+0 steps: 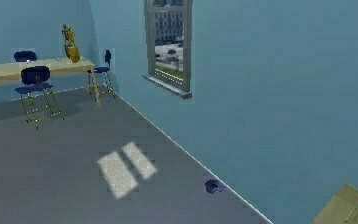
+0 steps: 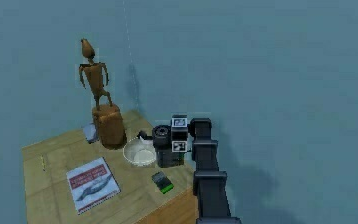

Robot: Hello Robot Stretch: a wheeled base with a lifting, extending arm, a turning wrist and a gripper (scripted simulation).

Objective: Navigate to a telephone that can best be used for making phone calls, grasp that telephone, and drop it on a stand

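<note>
Reaching onto the bench [image 2: 47, 160], presumably for the phone [image 2: 163, 181] near the fingers [image 2: 150, 137]; their spread and load cannot be told.

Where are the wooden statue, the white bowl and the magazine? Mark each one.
wooden statue [image 2: 95, 78]: arm side view, on the figure's torso.
white bowl [image 2: 139, 153]: arm side view, on its inside.
magazine [image 2: 91, 186]: arm side view, on the middle of its cover.

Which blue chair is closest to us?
The blue chair on the near side of the wooden table. One other chair stands behind the table, and a third chair at its end toward the window.
</note>
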